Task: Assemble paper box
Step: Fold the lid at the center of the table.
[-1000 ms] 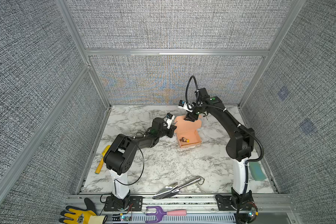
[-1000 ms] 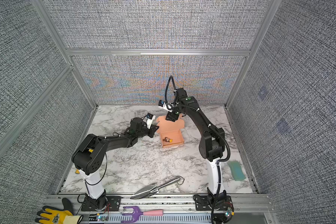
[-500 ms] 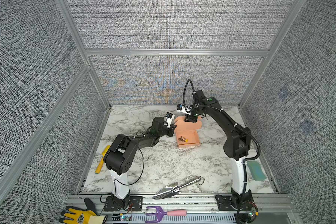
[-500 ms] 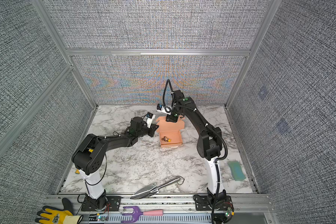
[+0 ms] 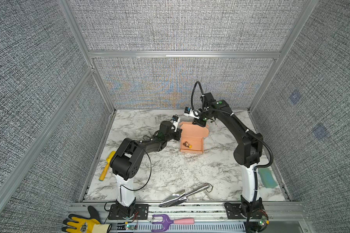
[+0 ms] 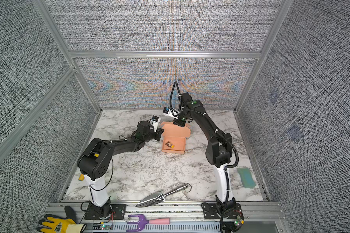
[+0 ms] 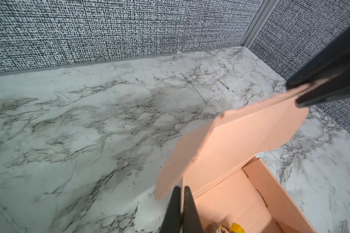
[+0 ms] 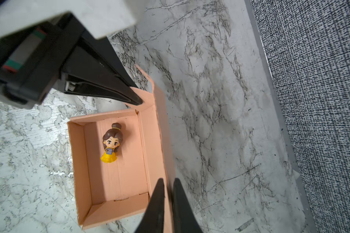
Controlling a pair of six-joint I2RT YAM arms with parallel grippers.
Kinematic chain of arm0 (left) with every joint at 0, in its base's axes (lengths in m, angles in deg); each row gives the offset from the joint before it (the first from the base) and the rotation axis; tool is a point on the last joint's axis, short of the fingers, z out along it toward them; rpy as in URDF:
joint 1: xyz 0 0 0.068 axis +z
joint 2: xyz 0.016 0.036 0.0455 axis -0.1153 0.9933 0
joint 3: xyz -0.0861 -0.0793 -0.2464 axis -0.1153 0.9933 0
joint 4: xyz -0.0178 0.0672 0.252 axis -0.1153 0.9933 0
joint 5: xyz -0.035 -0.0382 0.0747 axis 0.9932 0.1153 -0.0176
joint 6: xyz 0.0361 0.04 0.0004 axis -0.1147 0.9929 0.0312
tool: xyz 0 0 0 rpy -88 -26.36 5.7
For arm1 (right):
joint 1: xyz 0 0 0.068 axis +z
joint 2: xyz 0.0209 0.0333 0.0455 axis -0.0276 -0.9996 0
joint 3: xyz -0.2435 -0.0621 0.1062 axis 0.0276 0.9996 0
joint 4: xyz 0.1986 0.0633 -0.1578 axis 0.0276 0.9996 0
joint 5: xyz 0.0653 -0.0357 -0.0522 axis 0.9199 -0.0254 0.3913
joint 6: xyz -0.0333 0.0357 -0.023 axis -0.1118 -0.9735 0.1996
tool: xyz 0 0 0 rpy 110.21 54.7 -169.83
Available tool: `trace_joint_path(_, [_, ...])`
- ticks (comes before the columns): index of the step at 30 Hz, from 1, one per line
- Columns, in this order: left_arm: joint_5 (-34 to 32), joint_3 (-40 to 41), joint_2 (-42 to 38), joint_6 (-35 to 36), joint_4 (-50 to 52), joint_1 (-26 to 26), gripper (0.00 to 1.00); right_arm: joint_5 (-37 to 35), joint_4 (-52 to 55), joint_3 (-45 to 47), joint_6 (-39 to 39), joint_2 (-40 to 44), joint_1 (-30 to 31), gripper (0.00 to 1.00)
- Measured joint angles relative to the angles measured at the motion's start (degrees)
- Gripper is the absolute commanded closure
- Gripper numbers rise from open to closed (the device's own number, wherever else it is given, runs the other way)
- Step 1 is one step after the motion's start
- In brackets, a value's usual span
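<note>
The paper box is a salmon-pink open tray on the marble table, with its lid standing up at the far side. A small doll in a yellow dress lies inside the paper box. My left gripper is shut on the lid's side flap at the tray's left far corner. My right gripper is shut on the lid's top edge from above. Its fingers show pinching the cardboard in the left wrist view.
A metal trowel lies near the front edge of the table. A yellow tool lies by the left wall and a green sponge by the right wall. A yellow glove and a purple hand fork rest on the front rail.
My right gripper came down and leftward onto the raised lid's top edge and closed on it. The left arm has shifted slightly, keeping its grip on the flap.
</note>
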Motion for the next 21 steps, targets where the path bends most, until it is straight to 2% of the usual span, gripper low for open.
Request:
trace_joint_path(5, [-0.5,0.5,-0.2,-0.4,-0.5,0.0,0.93,0.7,0.6,0.0,-0.4,0.0,0.0,0.91])
trace_joint_path(8, [-0.5,0.8,-0.5,-0.6,-0.5,0.0,0.93,0.7,0.6,0.0,-1.0,0.0,0.2,0.85])
trace_joint_path(13, [-1.1,1.6,-1.2,-1.0,-0.8,0.1,0.93,-1.4,0.0,0.7,-1.1,-0.1,1.3,0.86])
trace_joint_path(16, [-1.1,1.6,-1.2,-1.0,-0.8,0.1,0.93,-2.4,-0.8,0.7,-1.5,-0.6,1.5,0.90])
trace_joint_path(18, [-1.0,1.6,-1.2,-1.4,-0.8,0.2,0.92,-2.9,-2.1,0.7,-1.5,-0.7,1.5,0.96])
trace_joint_path(21, [-1.0,1.4,-1.2,-1.4,-0.9,0.2,0.85,-3.7,-2.1,0.9,-2.2,-0.7,1.6,1.00])
